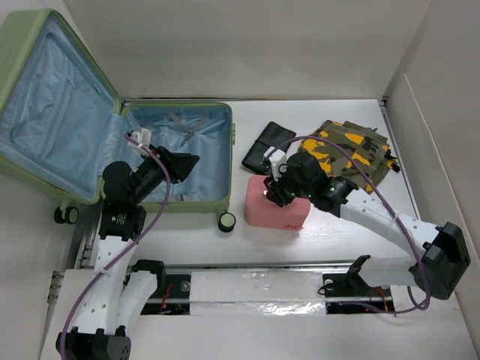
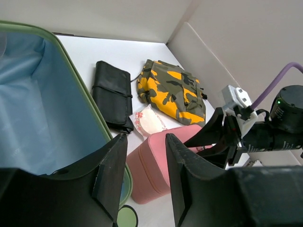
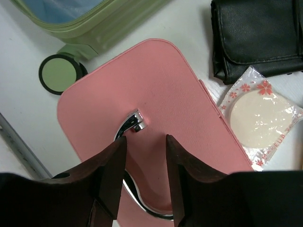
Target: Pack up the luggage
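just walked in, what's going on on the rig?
Packing has barely started. The suitcase lies open with nothing visible inside. The right hand is down on the pink case, straddling its handle, not visibly clamped. The left hand hangs open and empty over the suitcase. A black pouch, camo bag and sachet lie on the table.

The suitcase (image 1: 210, 165) can be entered from above. The table (image 1: 315, 112) at its right is blocked by a pink case (image 1: 289, 215), black pouch (image 1: 259, 154) and camouflage bag (image 1: 360, 154).

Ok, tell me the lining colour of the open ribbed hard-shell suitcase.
Light blue fabric lining; top external view shows it best.
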Tool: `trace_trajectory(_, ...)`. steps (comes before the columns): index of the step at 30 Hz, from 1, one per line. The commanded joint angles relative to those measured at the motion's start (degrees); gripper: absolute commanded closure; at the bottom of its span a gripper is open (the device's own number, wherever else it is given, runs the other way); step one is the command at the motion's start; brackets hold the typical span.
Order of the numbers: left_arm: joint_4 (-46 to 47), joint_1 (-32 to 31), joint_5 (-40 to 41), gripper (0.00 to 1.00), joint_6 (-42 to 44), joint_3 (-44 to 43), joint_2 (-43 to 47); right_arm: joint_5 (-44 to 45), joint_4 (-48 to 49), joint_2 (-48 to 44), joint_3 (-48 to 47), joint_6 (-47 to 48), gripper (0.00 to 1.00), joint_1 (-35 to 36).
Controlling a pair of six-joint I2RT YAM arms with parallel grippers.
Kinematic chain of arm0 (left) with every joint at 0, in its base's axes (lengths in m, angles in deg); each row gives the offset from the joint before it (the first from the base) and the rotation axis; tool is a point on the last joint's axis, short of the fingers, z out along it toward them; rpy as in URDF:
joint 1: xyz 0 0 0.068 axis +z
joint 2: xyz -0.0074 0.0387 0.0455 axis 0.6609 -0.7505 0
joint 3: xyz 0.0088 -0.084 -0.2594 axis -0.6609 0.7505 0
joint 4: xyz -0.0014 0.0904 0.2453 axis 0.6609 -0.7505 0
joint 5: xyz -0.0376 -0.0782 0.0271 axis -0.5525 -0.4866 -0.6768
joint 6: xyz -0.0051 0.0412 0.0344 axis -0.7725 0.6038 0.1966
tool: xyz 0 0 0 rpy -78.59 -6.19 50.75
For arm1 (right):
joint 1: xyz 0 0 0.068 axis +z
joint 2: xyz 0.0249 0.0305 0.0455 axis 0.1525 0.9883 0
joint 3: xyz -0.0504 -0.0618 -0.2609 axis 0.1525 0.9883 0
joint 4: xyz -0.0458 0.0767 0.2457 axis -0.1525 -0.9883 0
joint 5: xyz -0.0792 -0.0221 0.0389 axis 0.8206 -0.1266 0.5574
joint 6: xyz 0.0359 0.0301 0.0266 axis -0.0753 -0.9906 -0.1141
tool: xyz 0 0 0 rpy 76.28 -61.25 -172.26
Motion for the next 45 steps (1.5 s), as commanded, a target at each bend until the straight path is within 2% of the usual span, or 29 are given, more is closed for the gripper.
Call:
trace_trajectory(1, 1.7, -0.1, -0.3, 0.65, 0.8, -0.8, 0.5, -0.3, -0.6, 0.7, -3.7, 1.6, 0.56, 1.4)
trace_trajectory(7, 1.7, -0.1, -0.5, 0.65, 0.7, -1.0, 0.2, 1.6, -3.6, -0.7, -2.1, -0.1, 0.58, 5.0)
trace_trajectory(10, 2.2, -0.1, -0.6, 0.64, 0.5, -0.8, 0.2, 5.6, -5.3, -2.2, -1.6, -1.6, 0.60, 5.1)
trace_trajectory(16, 2.7, -0.1, -1.0, 0.64, 0.0, -0.5, 0.5, 9.1, -1.1, -8.0, -0.5, -3.6, 0.65, 5.1)
trace_trajectory(20, 2.4, -0.1, -0.9, 0.64, 0.2, -0.3, 0.9, 4.4, -1.7, -5.5, -1.2, -2.5, 0.58, 5.6)
trace_trajectory(28, 2.5, -0.1, -1.1, 0.64, 0.2, -0.3, 1.0, 3.7, 0.2, 0.4, -0.7, -2.5, 0.58, 5.6)
trace_trajectory(32, 2.0, -0.1, -0.9, 0.65, 0.6, -0.3, 1.3, 6.3, -0.5, 2.9, -1.4, -2.7, 0.65, 5.6)
trace_trajectory(33, 1.7, -0.1, -0.9, 0.64, 0.7, -0.3, 1.5, 10.7, -1.3, 3.5, -1.5, -2.9, 0.72, 5.6)
trace_trajectory(35, 1.5, -0.1, -0.7, 0.64, 0.9, -0.6, 1.5, 13.7, -2.2, 3.8, -1.3, -3.8, 0.78, 6.1)
trace_trajectory(38, 1.1, -0.1, -0.6, 0.65, 1.1, -0.8, 1.8, 15.9, -3.1, 4.4, -0.9, -4.7, 1.00, 6.1)
trace_trajectory(42, 1.0, -0.1, -0.4, 0.65, 1.2, -1.0, 1.7, 16.2, -0.8, 1.5, -0.4, -6.9, 1.00, 6.1)
trace_trajectory(45, 1.0, -0.1, -0.4, 0.65, 1.2, -0.9, 2.1, 14.1, 2.7, -4.1, -1.2, -7.6, 1.00, 5.6)
